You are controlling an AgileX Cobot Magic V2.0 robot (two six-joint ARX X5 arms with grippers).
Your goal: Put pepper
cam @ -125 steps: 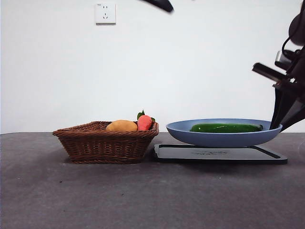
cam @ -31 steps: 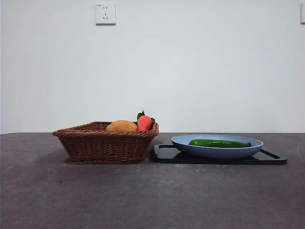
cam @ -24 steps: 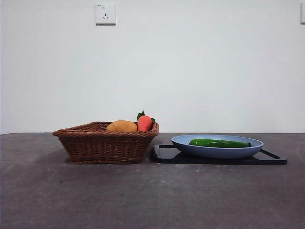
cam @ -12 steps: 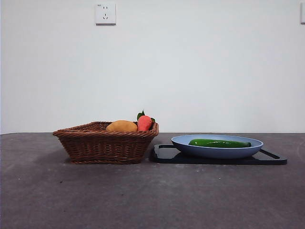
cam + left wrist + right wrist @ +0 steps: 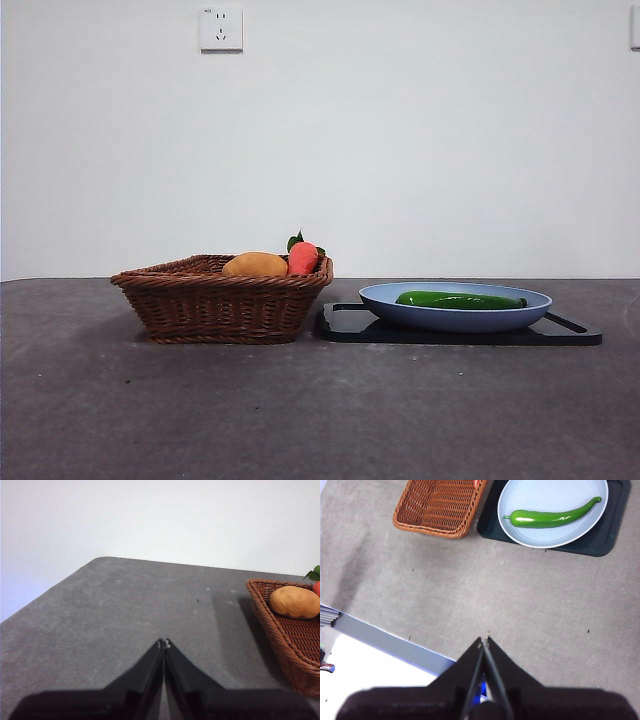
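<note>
The long green pepper (image 5: 460, 299) lies in the blue plate (image 5: 390, 298), which rests on the black tray (image 5: 345, 322) to the right of the wicker basket (image 5: 222, 300). The right wrist view shows the pepper (image 5: 551, 518) lying across the plate (image 5: 520, 500) from high above. My right gripper (image 5: 485, 641) is shut and empty, high above the table, far from the plate. My left gripper (image 5: 163, 642) is shut and empty, above bare table beside the basket (image 5: 280, 630). Neither gripper shows in the front view.
The basket holds an orange-yellow fruit (image 5: 255, 264) and a small red fruit with green leaves (image 5: 303, 256). A wall outlet (image 5: 221, 28) sits on the white wall. The table's edge (image 5: 385, 640) runs below the right gripper.
Over the last second nothing has moved. About five seconds ago a dark arm at the right held the plate raised above the tray; the plate now rests on the tray and the arm has left the view.
</note>
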